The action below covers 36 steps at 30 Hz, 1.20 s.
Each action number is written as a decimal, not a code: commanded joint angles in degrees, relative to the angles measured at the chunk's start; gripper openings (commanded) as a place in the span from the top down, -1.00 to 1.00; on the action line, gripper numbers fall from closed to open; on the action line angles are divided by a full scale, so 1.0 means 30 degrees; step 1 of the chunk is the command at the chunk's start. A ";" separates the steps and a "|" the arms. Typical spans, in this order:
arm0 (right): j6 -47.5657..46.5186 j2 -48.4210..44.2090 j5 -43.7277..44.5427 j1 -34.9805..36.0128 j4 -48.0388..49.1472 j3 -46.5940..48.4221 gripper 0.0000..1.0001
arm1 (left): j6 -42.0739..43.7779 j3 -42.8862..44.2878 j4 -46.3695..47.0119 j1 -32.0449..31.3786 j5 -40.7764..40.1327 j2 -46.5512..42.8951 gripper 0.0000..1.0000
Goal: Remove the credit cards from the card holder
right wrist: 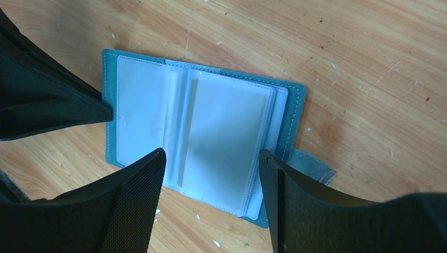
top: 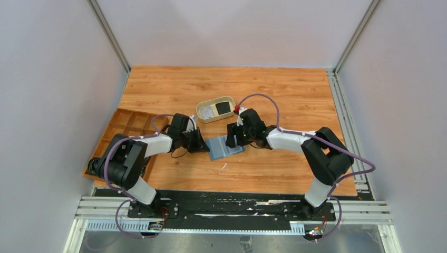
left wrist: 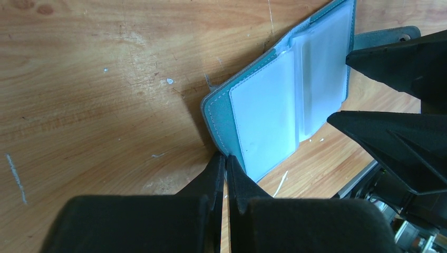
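Count one wooden table (top: 284, 89) bearing two trays: one compartmented wooden tray (top: 126, 124) at the left edge, one beige oval tray (top: 198, 110) toward the middle, just behind the work. Count two arms, hence two grippers. Find one card holder (top: 225, 147) at mid-table between them, lying open and flat, pockets up, snap tab (right wrist: 316, 166) poking out at one edge.

Left gripper (top: 203, 146): fully closed, tips down, touching the holder's left edge near a corner (possibly pinching it; cannot tell from the wrist view). Right gripper (top: 232, 138): spread wide, holding nothing, poised over the open holder with one finger on each side of the loose sleeve leaf.

Progress, as a judgement: opening done, extraction in hand. See one pale rectangle (top: 209, 112) and one dark rectangle (top: 224, 108) inside the oval tray — possibly credit cards already out, too small to confirm. Translucent pockets, so no count possible of cards inside; perhaps one in the greyish top sleeve. Left to do — pinch and slide out any contents, sleeve by sleeve.
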 commanded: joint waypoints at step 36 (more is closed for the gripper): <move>0.0649 -0.1042 -0.4928 0.1180 0.0264 0.1024 -0.32 | 0.1328 -0.1194 -0.2675 0.0115 -0.3298 0.0770 1.00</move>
